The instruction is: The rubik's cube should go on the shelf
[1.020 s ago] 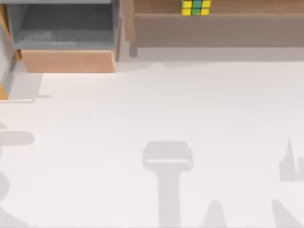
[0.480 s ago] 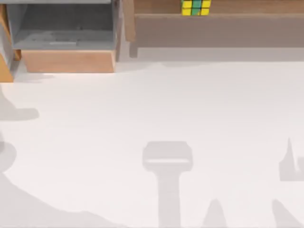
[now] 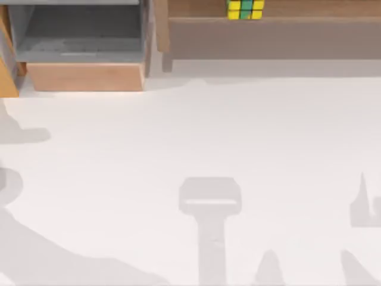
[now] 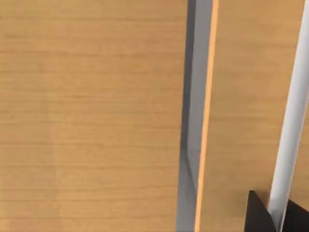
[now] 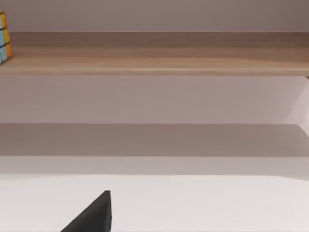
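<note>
The rubik's cube [image 3: 245,9], yellow and green with dark grid lines, rests on the top board of the long light-wood shelf [image 3: 274,39] at the back right of the table. In the right wrist view the shelf [image 5: 154,60] runs across the picture, with the cube [image 5: 3,38] at its far end. A dark part of my right gripper [image 5: 94,215] pokes in low over the white table, well short of the shelf. In the left wrist view a dark part of my left gripper [image 4: 258,217] hangs close to a wooden panel [image 4: 91,116]. Neither gripper touches the cube.
A grey-lined wooden box [image 3: 83,76] stands at the back left beside the shelf's side post [image 3: 161,27]. The white table [image 3: 196,137] carries grey arm shadows along its left and front edges.
The shadows at the table's left edge have shifted and spread along the front left. The wooden piece at the left edge sits farther back. The cube has stayed put.
</note>
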You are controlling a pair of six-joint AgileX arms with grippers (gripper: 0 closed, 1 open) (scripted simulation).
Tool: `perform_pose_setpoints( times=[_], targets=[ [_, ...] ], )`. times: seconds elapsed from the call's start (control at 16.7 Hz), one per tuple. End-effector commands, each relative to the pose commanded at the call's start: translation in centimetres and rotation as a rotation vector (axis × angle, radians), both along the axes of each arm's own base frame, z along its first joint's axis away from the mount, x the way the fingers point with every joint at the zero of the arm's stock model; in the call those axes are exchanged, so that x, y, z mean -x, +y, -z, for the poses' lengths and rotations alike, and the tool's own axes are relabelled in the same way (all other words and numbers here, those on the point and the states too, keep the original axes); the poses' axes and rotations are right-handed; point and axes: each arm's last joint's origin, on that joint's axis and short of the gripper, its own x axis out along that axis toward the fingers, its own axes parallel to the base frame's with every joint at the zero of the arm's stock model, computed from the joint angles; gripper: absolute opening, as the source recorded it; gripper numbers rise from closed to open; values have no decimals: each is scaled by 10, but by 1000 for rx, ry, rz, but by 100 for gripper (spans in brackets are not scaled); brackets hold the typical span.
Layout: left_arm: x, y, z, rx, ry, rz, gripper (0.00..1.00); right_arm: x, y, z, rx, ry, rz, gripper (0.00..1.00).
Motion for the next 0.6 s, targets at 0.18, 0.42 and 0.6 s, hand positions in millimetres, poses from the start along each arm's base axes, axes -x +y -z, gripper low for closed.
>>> perform_pose_setpoints(
  times=[0.18, 0.42, 0.6],
  targets=[
    [-24, 0, 2, -3, 3, 1, 0, 0, 0, 0, 0, 0, 0, 100],
    [-52, -1, -2, 0, -4, -3, 0, 0, 0, 0, 0, 0, 0, 100],
    [-54, -1, -3, 3, -5, -4, 0, 0, 0, 0, 0, 0, 0, 100]
  ],
)
